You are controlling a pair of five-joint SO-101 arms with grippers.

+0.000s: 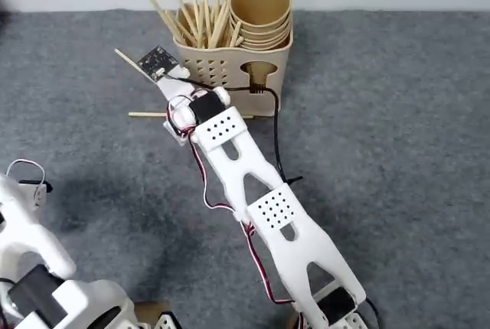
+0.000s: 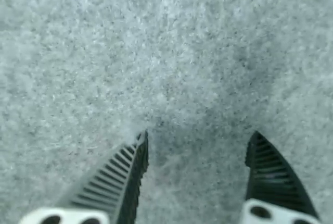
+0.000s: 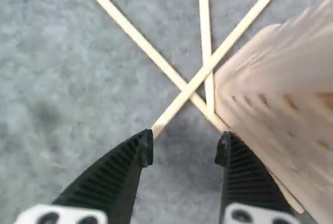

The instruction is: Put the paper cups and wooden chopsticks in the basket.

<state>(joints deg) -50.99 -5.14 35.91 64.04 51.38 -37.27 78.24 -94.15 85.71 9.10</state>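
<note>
Count, loose: three loose pale wooden chopsticks [image 3: 156, 57] lie crossed on the grey carpet [image 1: 383, 153], just left of the near-left corner of the beige perforated plastic basket [image 1: 230, 76]. One runs in against the basket wall.

Count, in basket: the basket stands at the far middle of the table. Its right part holds one nested stack of brown paper cups [image 1: 260, 8]; at least four rims show, exact number not clear. Its left part holds an upright bundle of chopsticks [image 1: 200, 8], too crossed to count surely.

Right gripper [image 3: 184, 140]: low over the crossed sticks beside the basket, jaws parted moderately, nothing gripped. One stick's end lies at a fingertip [image 3: 147, 139].

Left gripper [image 2: 197, 143]: near left, over bare carpet, jaws wide apart, holding nothing.
</note>
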